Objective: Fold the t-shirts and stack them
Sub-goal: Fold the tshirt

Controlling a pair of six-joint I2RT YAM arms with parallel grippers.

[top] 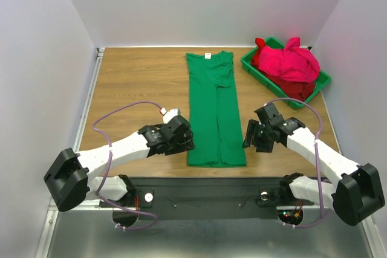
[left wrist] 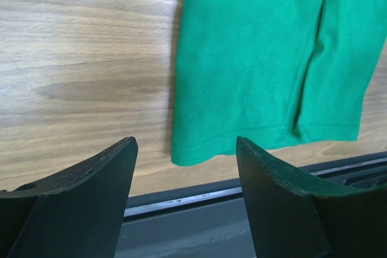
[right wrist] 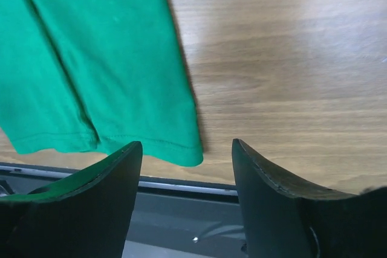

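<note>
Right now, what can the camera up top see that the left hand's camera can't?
Only the top view shows the green bin holding the pink t-shirt and red t-shirt, the right gripper, and the green t-shirt with its collar label. Only the left wrist view shows the shirt's near hem up close, beyond the left gripper and its open fingers. Both show the green t-shirt lying on the wooden table.

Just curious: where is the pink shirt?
In the top view, the pink shirt lies heaped in the green bin at the far right, over a red shirt.
</note>
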